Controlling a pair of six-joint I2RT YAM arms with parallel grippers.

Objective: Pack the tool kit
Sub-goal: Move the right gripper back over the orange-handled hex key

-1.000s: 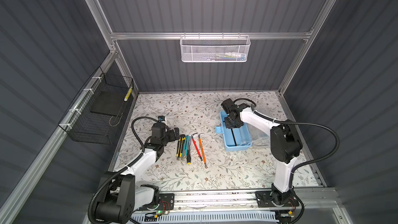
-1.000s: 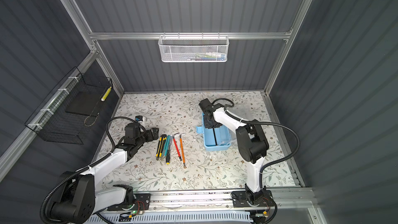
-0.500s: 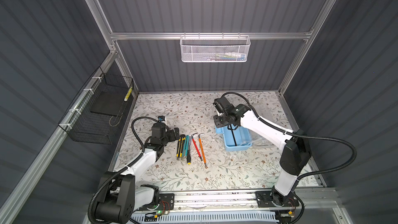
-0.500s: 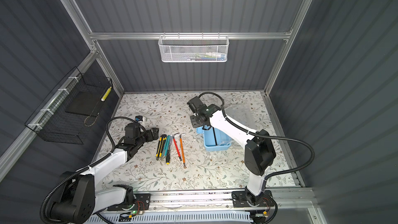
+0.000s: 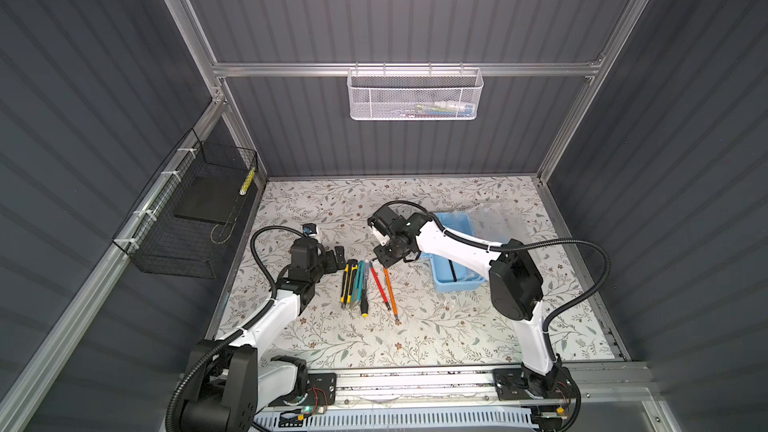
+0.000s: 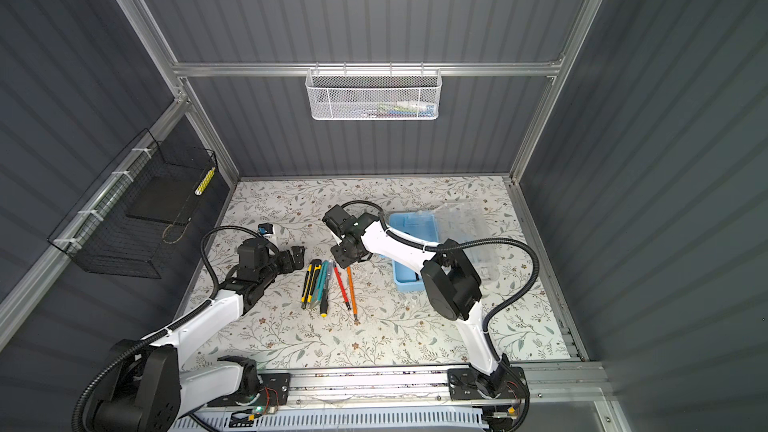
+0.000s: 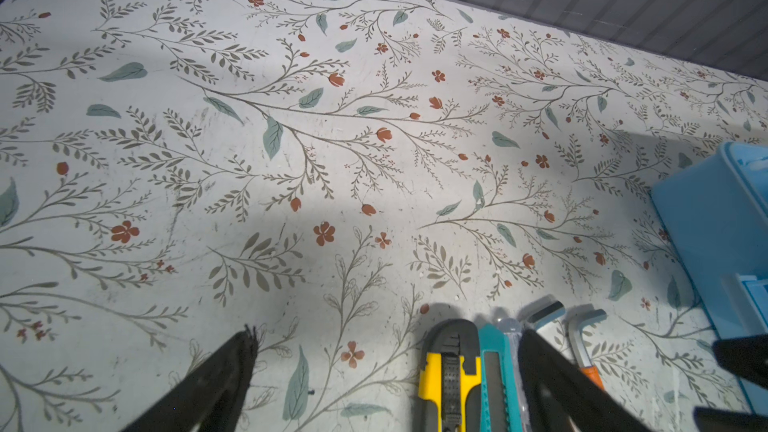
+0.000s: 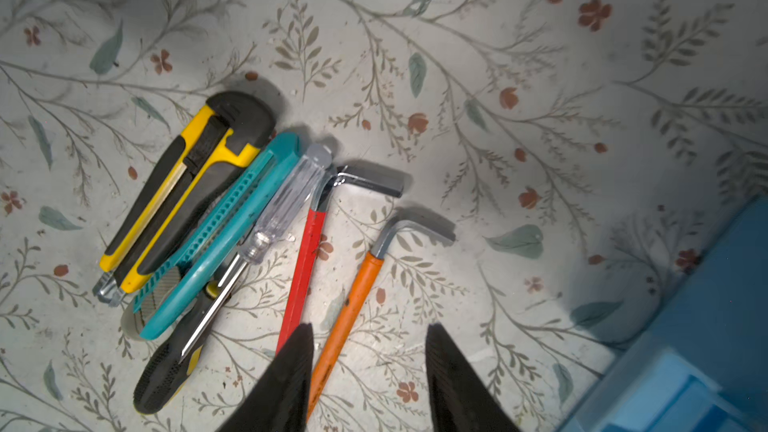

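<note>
two arms show in both top views. my left pincer (image 5: 337, 256) sits at 9 o'clock of the tool row, spread wide and holding nothing. my right pincer (image 5: 384, 258) reaches across to the row's 12 o'clock end, above the bent ends of the red hex key (image 5: 379, 284) and the orange hex key (image 5: 390, 292). the yellow knife (image 5: 345, 284) and teal knife (image 5: 358, 286) lie side by side at the row's 9 o'clock side. the tool kit (image 5: 459, 284) rests on the desk (image 5: 332, 347) at 3 o'clock of the row, with its clear lid (image 5: 494, 222) folded out toward 2 o'clock and a dark slim item (image 5: 454, 271) inside.

from the left wrist, my two black fingers (image 7: 220, 384) stand far apart over bare floral desk. the knife ends show just beside one finger, and the tool kit's blue wall sits at the frame edge, well apart.

from the right wrist, the fingers (image 8: 291, 384) are parted with nothing pinched. the orange hex key's shaft runs between them and lies on the desk. the red one is just beside it, touching the clear-handled screwdriver (image 8: 286, 197). a blue corner of the tool kit is near.
</note>
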